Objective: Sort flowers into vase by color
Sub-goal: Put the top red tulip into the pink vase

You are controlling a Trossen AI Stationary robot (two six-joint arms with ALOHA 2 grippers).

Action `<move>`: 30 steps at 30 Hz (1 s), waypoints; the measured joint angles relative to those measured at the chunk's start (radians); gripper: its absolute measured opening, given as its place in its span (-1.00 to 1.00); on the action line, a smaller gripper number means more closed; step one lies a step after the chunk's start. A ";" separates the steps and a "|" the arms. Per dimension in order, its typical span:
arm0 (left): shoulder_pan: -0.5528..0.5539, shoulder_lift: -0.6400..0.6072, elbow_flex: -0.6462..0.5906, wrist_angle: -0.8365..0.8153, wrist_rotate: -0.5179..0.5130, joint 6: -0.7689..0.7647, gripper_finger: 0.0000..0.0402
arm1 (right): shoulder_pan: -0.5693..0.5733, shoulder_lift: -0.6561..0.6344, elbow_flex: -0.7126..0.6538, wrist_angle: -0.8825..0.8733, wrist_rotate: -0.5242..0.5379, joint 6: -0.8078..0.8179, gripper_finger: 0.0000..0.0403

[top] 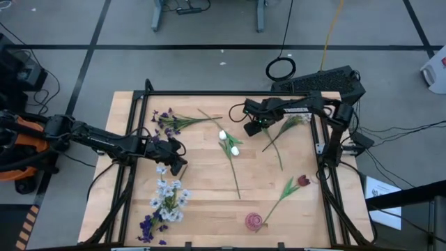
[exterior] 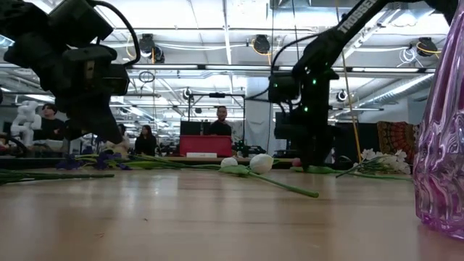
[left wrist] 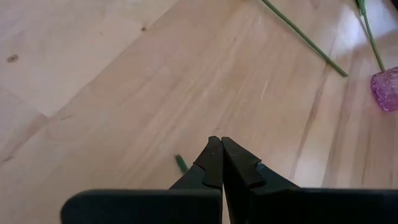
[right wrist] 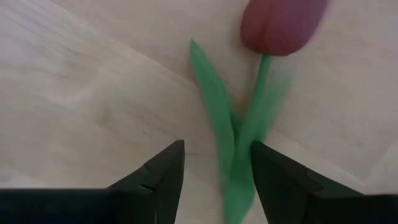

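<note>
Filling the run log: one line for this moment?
left gripper: shut, over table | right gripper: open, astride stem of dark red tulip

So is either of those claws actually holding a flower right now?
No. The right gripper is open, its fingers either side of a dark red tulip's stem without clamping it. The left gripper is shut on nothing.

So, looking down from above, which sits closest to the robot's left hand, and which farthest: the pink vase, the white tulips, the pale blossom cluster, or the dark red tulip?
From the left hand, in the high view:
1. pale blossom cluster, just beside it on the table's left side.
2. white tulips, mid-table.
3. pink vase, toward the picture's bottom edge.
4. dark red tulip, far over on the right side.
</note>
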 joint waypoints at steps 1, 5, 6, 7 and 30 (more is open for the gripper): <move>0.000 0.000 0.000 0.000 0.008 0.000 -1.00 | 0.000 0.018 0.002 -0.002 0.000 0.000 -0.14; 0.000 0.000 0.000 0.000 0.037 -0.001 -1.00 | 0.008 0.066 0.009 -0.025 -0.001 0.000 -0.36; -0.001 0.000 0.000 0.001 0.044 -0.001 -1.00 | 0.012 0.071 0.010 -0.024 0.000 0.000 -0.47; -0.001 0.000 0.000 0.001 0.050 -0.001 -1.00 | 0.016 0.071 0.010 -0.023 -0.001 0.000 -0.59; -0.001 0.000 0.000 0.000 0.071 0.083 -1.00 | 0.354 -0.518 0.022 0.201 0.231 0.162 -1.00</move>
